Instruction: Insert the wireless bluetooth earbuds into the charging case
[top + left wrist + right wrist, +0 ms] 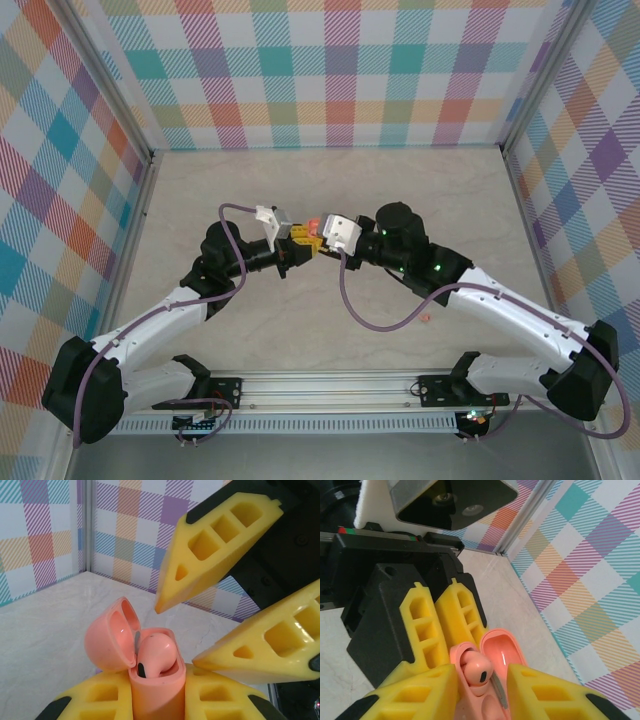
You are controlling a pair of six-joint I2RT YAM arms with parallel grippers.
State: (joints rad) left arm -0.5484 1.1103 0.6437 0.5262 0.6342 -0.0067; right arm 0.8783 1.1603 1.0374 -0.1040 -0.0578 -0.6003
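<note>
Work looks to be on seating one earbud. The left end effector pinches the orange case, its lid flipped open toward 10 o'clock. One salmon earbud sits inside, maybe a bit high. The right end effector hangs partly open at 2 o'clock, touching nothing. Next, I think, it must press gently, then fetch the small orange bit on the desk.

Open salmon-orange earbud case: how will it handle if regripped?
The glossy salmon-orange plastic case looks smooth and rounded, so probably slippery. Its open hinged lid likely swings if bumped. The salmon earbud sits proud, so may pop out.
</note>
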